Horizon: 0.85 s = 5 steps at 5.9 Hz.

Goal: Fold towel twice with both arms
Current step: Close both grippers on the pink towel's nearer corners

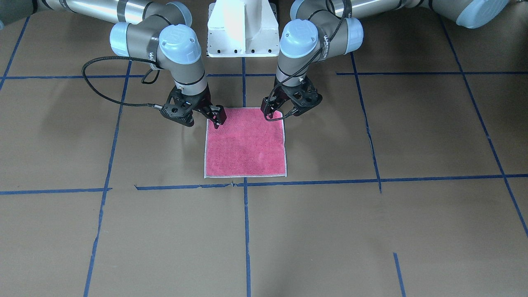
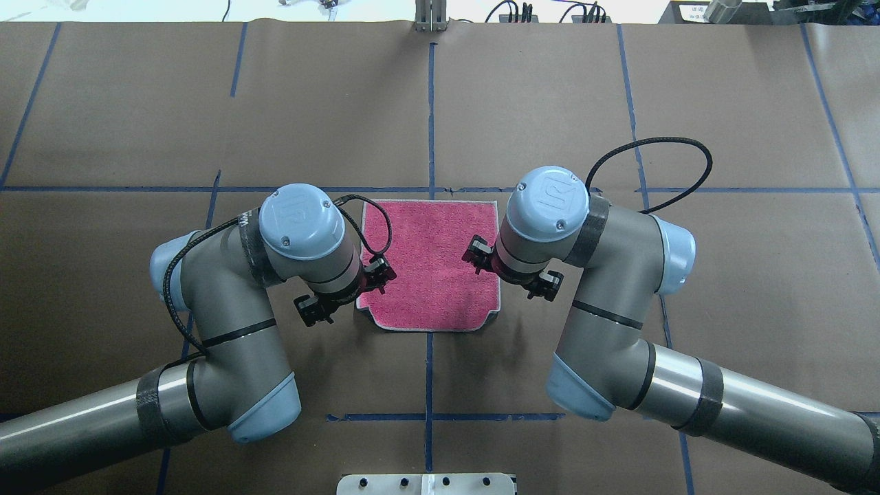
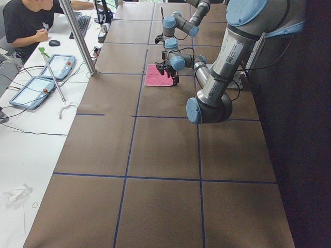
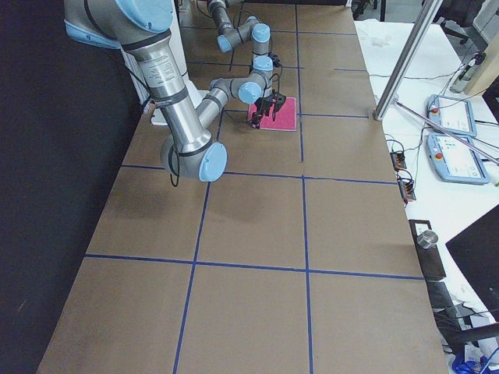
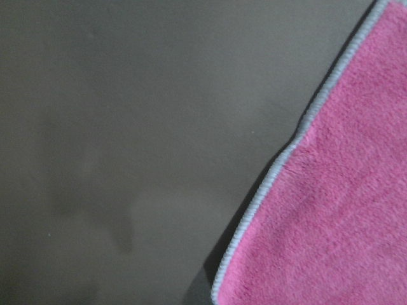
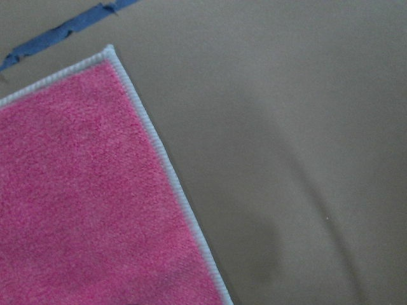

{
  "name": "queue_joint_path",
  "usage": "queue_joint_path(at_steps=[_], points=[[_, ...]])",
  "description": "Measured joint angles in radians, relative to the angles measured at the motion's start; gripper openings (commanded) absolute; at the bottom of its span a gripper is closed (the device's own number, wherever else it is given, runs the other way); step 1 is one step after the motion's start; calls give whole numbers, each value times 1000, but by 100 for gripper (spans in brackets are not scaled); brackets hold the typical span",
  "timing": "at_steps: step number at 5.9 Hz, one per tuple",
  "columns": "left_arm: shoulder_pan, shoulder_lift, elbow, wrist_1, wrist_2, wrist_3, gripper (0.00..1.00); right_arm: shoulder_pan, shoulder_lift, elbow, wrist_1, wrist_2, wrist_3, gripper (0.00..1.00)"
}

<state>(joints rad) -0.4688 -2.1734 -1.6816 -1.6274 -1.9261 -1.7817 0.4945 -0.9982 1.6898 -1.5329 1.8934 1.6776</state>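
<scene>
The towel (image 1: 245, 144) lies flat on the brown table, pink-red side up, with a pale stitched edge; it also shows in the overhead view (image 2: 430, 268). My left gripper (image 1: 272, 112) sits at the corner nearest the robot on my left side (image 2: 380, 273). My right gripper (image 1: 217, 117) sits at the other near corner (image 2: 476, 251). Both are wide open, a little above the table. The wrist views show only the towel's edge (image 5: 337, 222) (image 6: 82, 190) and bare table, no fingers.
The white pedestal base (image 1: 243, 29) stands just behind the towel. Blue tape lines (image 1: 246, 231) cross the brown table. A seated operator (image 3: 31, 20), tablets (image 3: 57, 64) and a metal post (image 3: 77, 36) are on a side table beyond the far edge.
</scene>
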Motion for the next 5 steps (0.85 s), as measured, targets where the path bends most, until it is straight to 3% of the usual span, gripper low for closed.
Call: queue_joint_path(at_steps=[5], points=[[19, 4, 41, -44, 7, 2, 100, -58, -59, 69, 4, 3, 48, 100]])
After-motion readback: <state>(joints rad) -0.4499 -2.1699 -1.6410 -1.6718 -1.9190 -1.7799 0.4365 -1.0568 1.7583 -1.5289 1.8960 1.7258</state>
